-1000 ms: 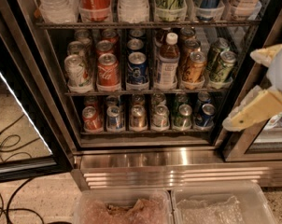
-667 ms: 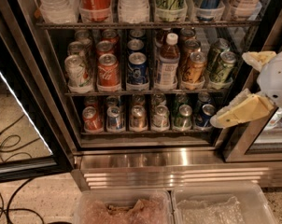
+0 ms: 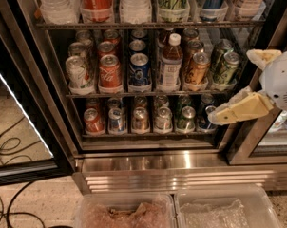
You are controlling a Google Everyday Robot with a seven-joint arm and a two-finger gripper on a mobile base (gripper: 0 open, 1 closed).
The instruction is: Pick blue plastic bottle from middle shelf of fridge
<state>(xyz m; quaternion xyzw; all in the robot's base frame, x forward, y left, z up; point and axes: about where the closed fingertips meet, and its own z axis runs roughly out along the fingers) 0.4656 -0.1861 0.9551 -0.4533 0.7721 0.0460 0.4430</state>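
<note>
The blue plastic bottle [image 3: 169, 63] stands upright at the front of the middle shelf [image 3: 148, 94] of the fridge [image 3: 24, 42], between a blue Pepsi can [image 3: 139, 70] and an orange can [image 3: 198, 69]. It has a white cap, a dark drink and a pale label. My gripper [image 3: 233, 86] is at the right edge of the fridge opening, to the right of the bottle and apart from it. Its two cream fingers [image 3: 241, 109] are spread open and hold nothing.
Cans fill the middle and lower racks. Large bottles and cans stand on the top rack [image 3: 148, 25]. The open glass door [image 3: 20, 141] is at the left, with cables on the floor. A steel base ledge [image 3: 157, 163] and two clear bins [image 3: 124, 213] lie below.
My gripper has moved a little to the left, toward the fridge opening. The bottle and cans have not moved.
</note>
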